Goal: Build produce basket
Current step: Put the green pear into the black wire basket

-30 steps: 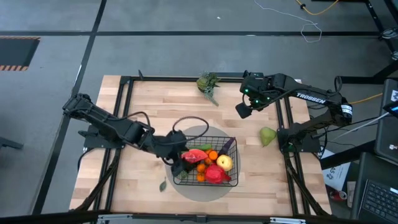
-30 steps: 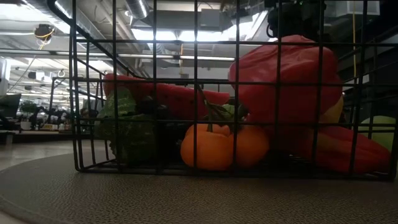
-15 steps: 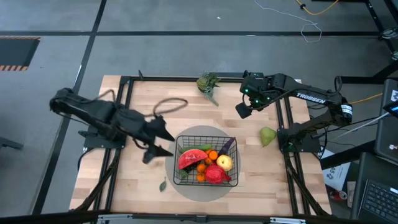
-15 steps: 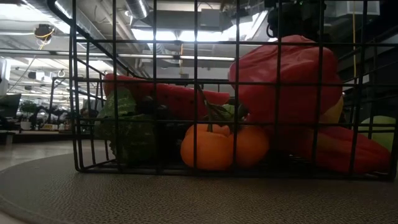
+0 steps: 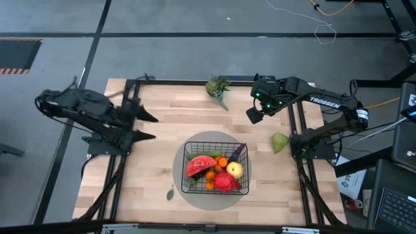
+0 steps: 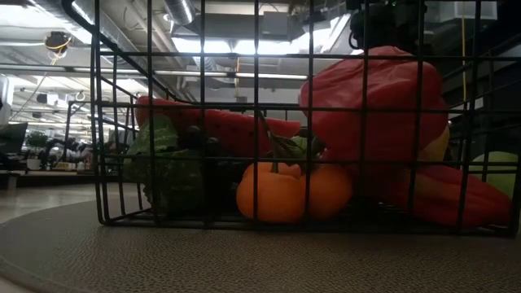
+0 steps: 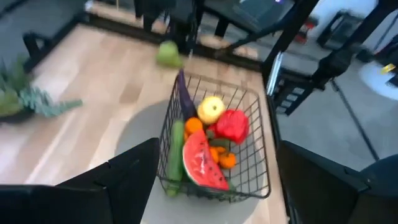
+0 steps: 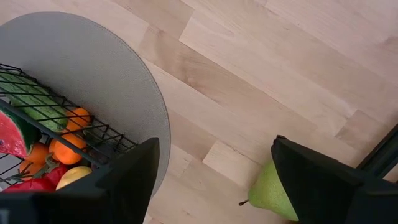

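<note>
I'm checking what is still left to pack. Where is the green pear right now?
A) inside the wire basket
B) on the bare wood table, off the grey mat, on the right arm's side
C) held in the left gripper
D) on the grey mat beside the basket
B: the green pear lies on the wooden table, clear of the grey mat and the basket, with no gripper on it.

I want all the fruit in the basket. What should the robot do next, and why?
Probably lower the open right claw toward the pear. The pear lies alone on the table, right of the basket, and that claw is the nearer one. The left claw is open and sits at the table's far left.
</note>
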### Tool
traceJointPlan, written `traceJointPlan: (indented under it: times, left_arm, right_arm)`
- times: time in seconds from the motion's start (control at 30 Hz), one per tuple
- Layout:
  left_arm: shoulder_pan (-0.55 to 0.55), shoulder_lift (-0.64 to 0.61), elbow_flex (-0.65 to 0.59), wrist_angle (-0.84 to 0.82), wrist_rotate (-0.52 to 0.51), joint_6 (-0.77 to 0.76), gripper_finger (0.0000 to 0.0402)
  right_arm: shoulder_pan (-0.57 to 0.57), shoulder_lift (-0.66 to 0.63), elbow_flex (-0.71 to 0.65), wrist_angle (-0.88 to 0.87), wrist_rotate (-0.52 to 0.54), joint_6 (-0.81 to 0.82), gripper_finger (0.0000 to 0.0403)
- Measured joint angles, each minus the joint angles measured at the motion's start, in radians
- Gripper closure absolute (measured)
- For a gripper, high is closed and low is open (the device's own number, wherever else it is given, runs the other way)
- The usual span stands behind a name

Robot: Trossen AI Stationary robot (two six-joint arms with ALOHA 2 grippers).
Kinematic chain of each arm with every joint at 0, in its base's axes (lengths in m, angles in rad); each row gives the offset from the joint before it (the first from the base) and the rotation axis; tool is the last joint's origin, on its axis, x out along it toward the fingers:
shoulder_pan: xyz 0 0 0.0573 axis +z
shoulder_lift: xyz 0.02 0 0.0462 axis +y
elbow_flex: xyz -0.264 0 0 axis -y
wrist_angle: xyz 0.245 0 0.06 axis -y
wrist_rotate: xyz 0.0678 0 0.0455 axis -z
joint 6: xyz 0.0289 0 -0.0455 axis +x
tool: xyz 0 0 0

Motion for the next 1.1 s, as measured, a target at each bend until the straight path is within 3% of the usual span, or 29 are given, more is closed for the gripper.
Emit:
traceJointPlan:
  times: [0.27,0.73,1.1]
  left_arm:
    - [0.000,-0.153,-0.061,0.017,-0.032,0.052,0.0086]
    - [0.000,-0.547,-0.554,0.359,-0.076,0.025,0.0086]
    - [0.000,-0.839,-0.807,0.635,-0.083,0.112,0.0086]
  right_arm:
    - [0.000,0.000,0.000,0.000,0.001,-0.001,0.0094]
    - [0.000,0.000,0.000,0.001,0.001,0.000,0.0094]
    - [0.000,0.000,0.000,0.004,0.001,0.021,0.0094]
